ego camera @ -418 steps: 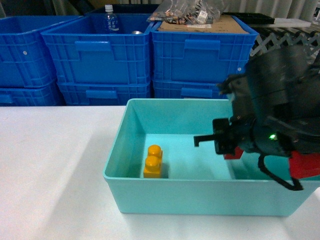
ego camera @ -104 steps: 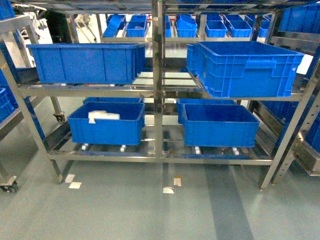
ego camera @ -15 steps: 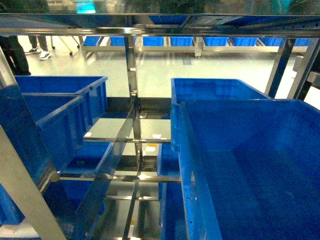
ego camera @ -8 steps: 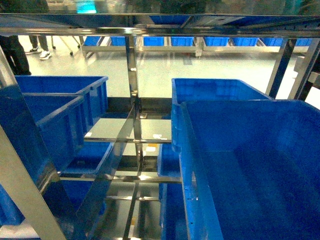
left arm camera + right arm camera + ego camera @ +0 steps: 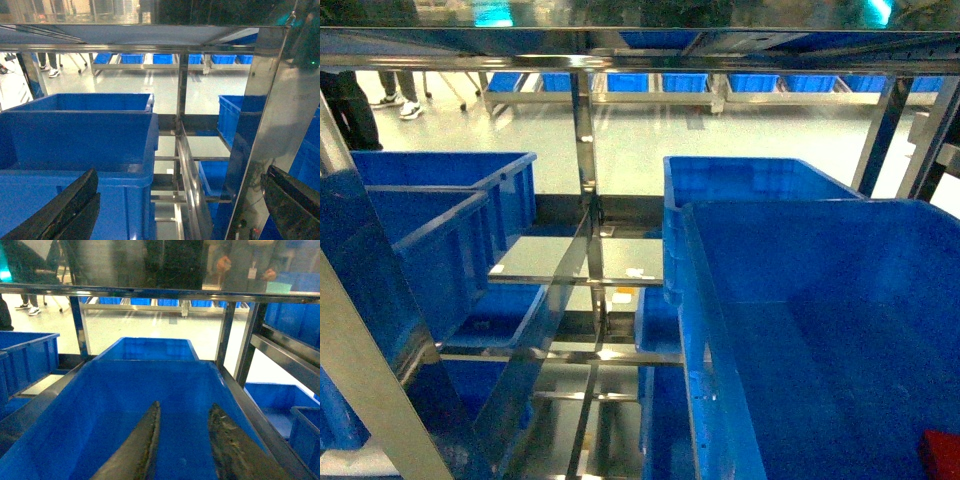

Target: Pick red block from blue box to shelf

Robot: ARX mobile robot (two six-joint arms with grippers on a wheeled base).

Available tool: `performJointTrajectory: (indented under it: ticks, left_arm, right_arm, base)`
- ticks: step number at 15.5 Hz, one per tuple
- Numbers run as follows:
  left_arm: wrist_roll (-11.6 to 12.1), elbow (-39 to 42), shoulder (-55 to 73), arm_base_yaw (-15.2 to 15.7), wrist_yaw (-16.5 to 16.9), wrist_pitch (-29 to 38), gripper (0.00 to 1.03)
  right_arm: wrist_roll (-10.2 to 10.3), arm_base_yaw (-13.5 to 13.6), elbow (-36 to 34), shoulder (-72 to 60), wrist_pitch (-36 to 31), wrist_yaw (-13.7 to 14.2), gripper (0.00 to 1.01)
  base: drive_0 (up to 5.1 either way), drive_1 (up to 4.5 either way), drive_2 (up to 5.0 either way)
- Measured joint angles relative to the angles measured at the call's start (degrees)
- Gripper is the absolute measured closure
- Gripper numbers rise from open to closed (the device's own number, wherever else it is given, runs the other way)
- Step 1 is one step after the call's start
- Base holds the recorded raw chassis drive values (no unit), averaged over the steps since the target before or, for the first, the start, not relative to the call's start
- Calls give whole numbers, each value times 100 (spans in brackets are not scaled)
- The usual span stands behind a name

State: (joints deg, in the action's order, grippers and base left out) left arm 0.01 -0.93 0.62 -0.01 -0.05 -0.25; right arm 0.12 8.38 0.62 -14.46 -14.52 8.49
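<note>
Delivering red block to shelf.
Right gripper fingers narrowly parted, grip unclear; left gripper spread wide, empty; next: lower, release.

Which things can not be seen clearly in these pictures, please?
- Red block: the head view shows only a red patch, cut by the bottom right corner; its shape is unreadable.
- Right gripper: the right wrist view crops the fingers at the bottom edge, with no block between them.
- Left gripper: only two finger ends show, far apart.
</note>
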Motion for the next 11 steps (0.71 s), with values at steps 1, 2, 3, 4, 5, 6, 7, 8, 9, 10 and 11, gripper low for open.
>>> performJointTrajectory:
  ticks: [1, 2, 3, 4, 5, 6, 7, 8, 9, 10, 11]
  left_arm:
    - [0, 0, 0, 0, 2, 0, 5]
    - [0, 0, 0, 0, 7, 2, 5]
    - [0, 0, 0, 0, -2, 2, 5]
    - [0, 0, 0, 0, 4, 0, 5]
    - [0, 0, 0, 0, 4, 2, 5]
    - [0, 0, 0, 0, -4, -2, 5]
    - [0, 0, 0, 0, 7, 2, 5]
    - [0, 0, 0, 0, -2, 4, 5]
    - [0, 0, 0, 0, 4, 4, 5]
    - [0, 0, 0, 0, 4, -2, 5]
    - [0, 0, 0, 0, 2, 2, 5]
  right_arm:
    - [11, -199, 0, 164, 149, -232, 85]
    - [13, -737, 0, 308, 304, -699, 98]
    - [22, -894, 2, 380, 385, -721, 99]
    - [26, -857, 0, 470, 466, -837, 99]
    - [26, -839, 7, 846, 1036, -835, 100]
    - [26, -839, 7, 1403, 1453, -848, 100]
    - [26, -839, 28, 1410, 1408, -837, 100]
    - [26, -839, 4, 1414, 1523, -837, 100]
    - [26, -839, 4, 1416, 1467, -846, 100]
    - [26, -839, 4, 1416, 1484, -844, 100]
    - [26, -839, 4, 1416, 1482, -841, 100]
  base:
    - [0, 0, 0]
    - [0, 0, 0]
    - [0, 0, 0]
    - [0, 0, 0]
    - [0, 0, 0]
    - [0, 0, 0]
    - [0, 0, 0]
    - [0, 0, 0]
    - [0, 0, 0]
    - [0, 0, 0]
    - [0, 0, 0]
